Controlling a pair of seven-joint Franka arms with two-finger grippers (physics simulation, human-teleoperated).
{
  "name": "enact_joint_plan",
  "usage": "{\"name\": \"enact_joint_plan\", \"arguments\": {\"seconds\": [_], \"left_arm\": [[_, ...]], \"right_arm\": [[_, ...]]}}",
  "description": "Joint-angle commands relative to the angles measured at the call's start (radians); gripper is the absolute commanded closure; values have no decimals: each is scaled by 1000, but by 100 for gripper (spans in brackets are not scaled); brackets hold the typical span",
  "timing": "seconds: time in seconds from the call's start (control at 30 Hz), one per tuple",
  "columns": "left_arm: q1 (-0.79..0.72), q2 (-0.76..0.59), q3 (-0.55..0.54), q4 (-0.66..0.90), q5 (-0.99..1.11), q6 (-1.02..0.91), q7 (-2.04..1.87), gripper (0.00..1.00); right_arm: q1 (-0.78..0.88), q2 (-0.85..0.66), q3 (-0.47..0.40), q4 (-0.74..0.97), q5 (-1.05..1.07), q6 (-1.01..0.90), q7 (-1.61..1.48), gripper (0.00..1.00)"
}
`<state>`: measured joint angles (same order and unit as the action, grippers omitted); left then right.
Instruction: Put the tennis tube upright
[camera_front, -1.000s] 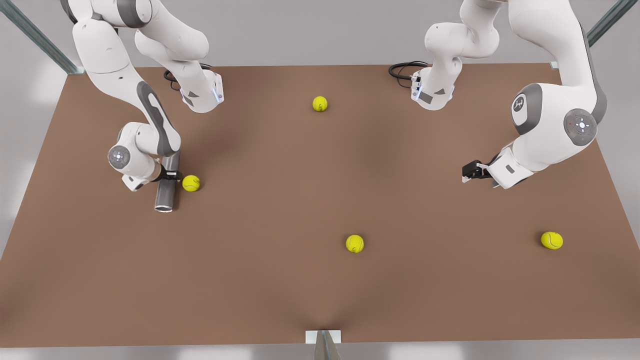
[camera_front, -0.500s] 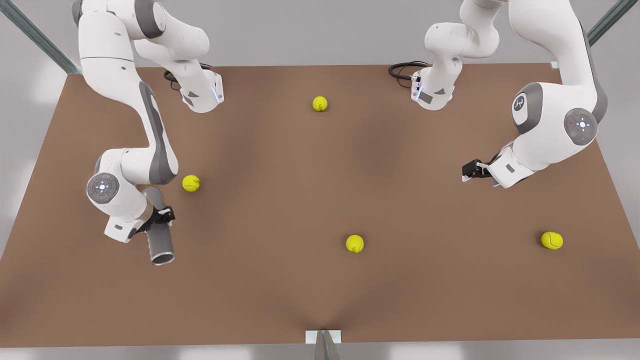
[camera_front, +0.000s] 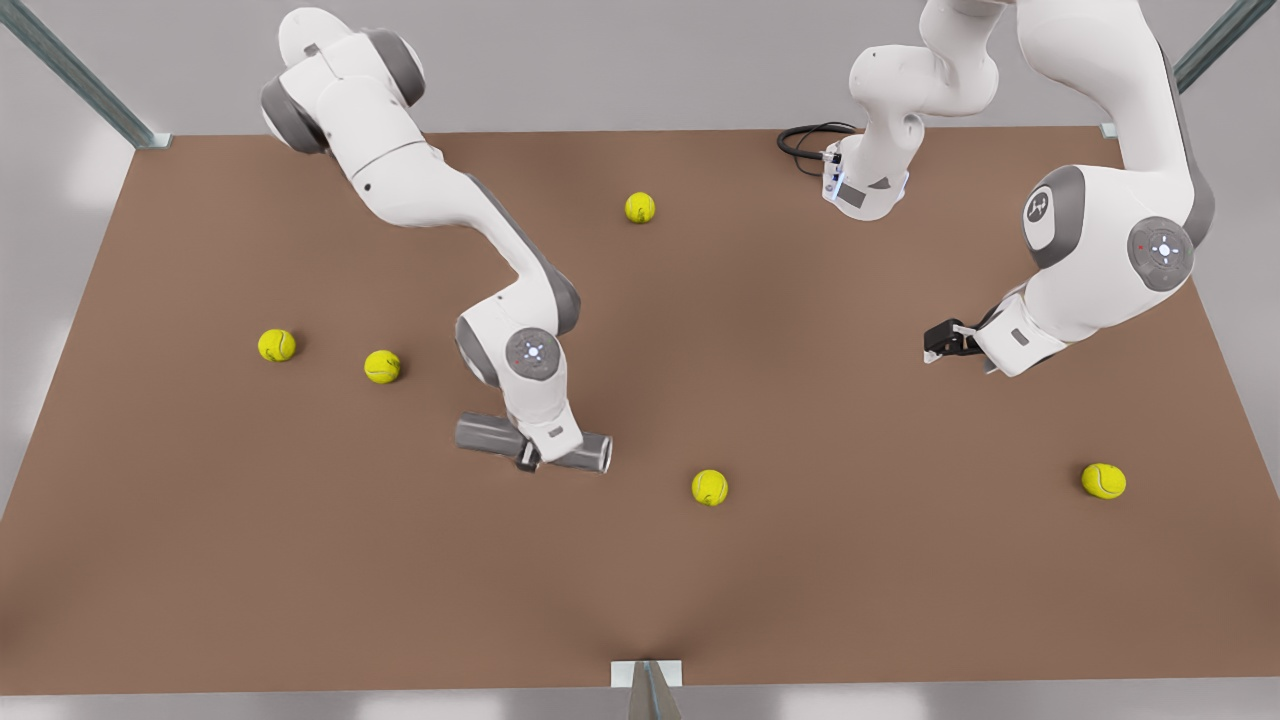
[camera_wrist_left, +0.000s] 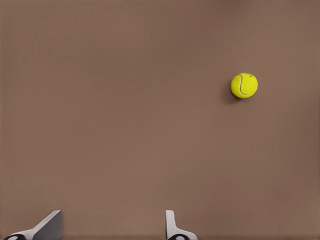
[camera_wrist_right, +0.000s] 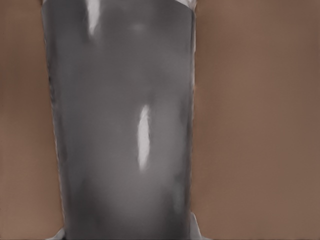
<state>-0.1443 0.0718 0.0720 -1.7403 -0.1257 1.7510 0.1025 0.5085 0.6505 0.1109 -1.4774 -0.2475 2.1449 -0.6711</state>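
One tennis tube (camera_front: 490, 437) lies crosswise in my right gripper (camera_front: 530, 458), clamped mid-length (axis level); my left gripper (camera_front: 938, 348), fingers apart, waits.

I'm looking down on a plain brown table (camera_front: 900, 580) with grey metal frame posts at its far corners. Five yellow-green tennis balls lie on it, well apart: one (camera_front: 640, 208) near the far edge, two on the front view's left (camera_front: 277, 345) (camera_front: 382, 366), one (camera_front: 710, 487) near the middle, and one (camera_front: 1103, 480) at the front view's right. A black cable coil (camera_front: 805, 140) rests at the far edge.
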Motion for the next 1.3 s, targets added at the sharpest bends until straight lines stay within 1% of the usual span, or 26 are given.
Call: {"name": "enact_joint_plan", "arguments": {"seconds": [0.0, 0.03, 0.07, 0.1, 0.13, 0.23, 0.37, 0.4, 0.5, 0.57, 0.6, 0.63, 0.77, 0.8, 0.87, 0.9, 0.97, 1.0, 1.03, 1.07, 1.1, 1.13, 1.17, 1.2, 1.23, 1.27], "left_arm": [[0, -1, 0, 1, 1, -1, -1, 0], [0, -1, 0, 1, 1, -1, -1, 0], [0, -1, 0, -1, 1, -2, -1, 0], [0, -1, 0, 1, 0, -4, -1, 0], [0, -3, 0, 1, 1, -5, -1, 0], [0, -3, 0, 1, 0, -4, -1, 0], [0, -3, 0, 1, 1, -4, -1, 0], [0, -3, 0, -1, 0, -4, -1, 0], [0, -3, 0, 1, 0, -5, -1, 0], [0, -3, 0, 1, 0, -5, -1, 0], [0, -3, 0, 1, 0, -5, -1, 0], [0, -3, 0, 1, 0, -5, -1, 0], [0, 0, -4, 8, -12, -2, -10, 0], [0, 3, -6, 7, -12, -4, -15, 0], [-1, 3, -9, 7, -14, -18, -20, 0], [-4, 10, -11, 7, -14, -18, -24, 0], [-4, 6, -9, 8, -25, -19, -27, 0], [-4, 3, -11, 7, -26, -22, -27, 0], [-4, 10, -11, 5, -74, -28, -27, 0], [-4, 22, -8, -2, -179, -28, -27, 0], [-3, 54, 0, -2, -325, -28, -27, 0], [-3, 85, 2, 1, -446, -25, -27, 0], [-3, 114, 2, 2, -569, -13, -27, 0], [-3, 154, 0, 7, -658, -5, -24, 0], [-4, 190, -9, 16, -699, 28, -24, 0], [-8, 253, -32, 53, -713, 50, -17, 0]], "right_arm": [[47, 30, 20, 31, -15, 128, -297, 54], [64, 83, 36, 104, -16, 130, -306, 54], [87, 104, 41, 132, -7, 130, -282, 52], [114, 130, 43, 174, -6, 128, -248, 52], [151, 144, 43, 178, -6, 127, -231, 52], [214, 276, 39, 328, -12, 72, -137, 52], [214, 320, 30, 356, -15, -2, 83, 51], [214, 320, 18, 356, -15, -3, 113, 51], [219, 322, 20, 347, -13, -39, 168, 50], [246, 316, 18, 353, -16, -131, 271, 50], [260, 314, 18, 353, -16, -140, 281, 50], [275, 317, 18, 353, -22, -151, 323, 47], [277, 317, 18, 351, -10, -152, 547, 47], [277, 317, 18, 348, -9, -152, 558, 47], [271, 313, 18, 350, -3, -151, 614, 0], [271, 314, 18, 350, 2, -149, 634, 0], [268, 314, 18, 348, 2, -137, 818, 0], [268, 307, 18, 350, 2, -138, 850, 0], [260, 275, 20, 345, 2, -140, 893, 0], [265, 176, 23, 278, 10, -151, 920, 0], [233, 25, 13, 140, 10, -151, 953, 0], [134, -118, 15, 28, 11, -160, 959, 0], [10, -242, 16, -17, 69, -229, 955, 0], [-152, -324, 16, 0, 203, -325, 959, 0], [-267, -356, 7, 57, 214, -376, 944, 0], [-370, -347, 6, 166, 211, -543, 923, 0]]}}
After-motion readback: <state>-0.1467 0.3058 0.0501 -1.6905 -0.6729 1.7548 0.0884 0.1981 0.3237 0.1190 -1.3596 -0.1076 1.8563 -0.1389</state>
